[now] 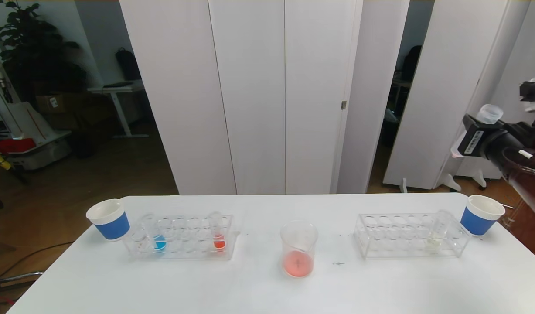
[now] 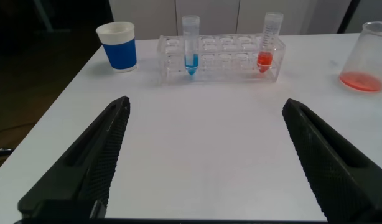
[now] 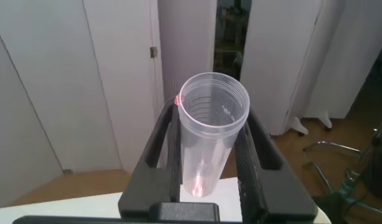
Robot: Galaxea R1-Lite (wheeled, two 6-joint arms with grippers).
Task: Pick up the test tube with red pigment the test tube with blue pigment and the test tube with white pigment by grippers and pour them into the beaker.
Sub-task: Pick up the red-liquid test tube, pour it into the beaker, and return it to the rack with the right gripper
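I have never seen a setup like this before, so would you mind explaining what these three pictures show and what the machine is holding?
This is a two-armed robot with a camera on its head and one on each wrist. The head view looks down on a white table. At its centre stands a clear cylindrical beaker holding a little red liquid. To the robot's left is a clear plastic rack with a slim tube of sky-blue liquid and one of red-orange liquid; to its right, a second rack with a pale whitish tube. A blue paper cup stands by each rack. The left wrist view shows the open left hand low over the table. The right wrist view shows the right hand, raised off to the side, gripping a nearly emptied clear tube.
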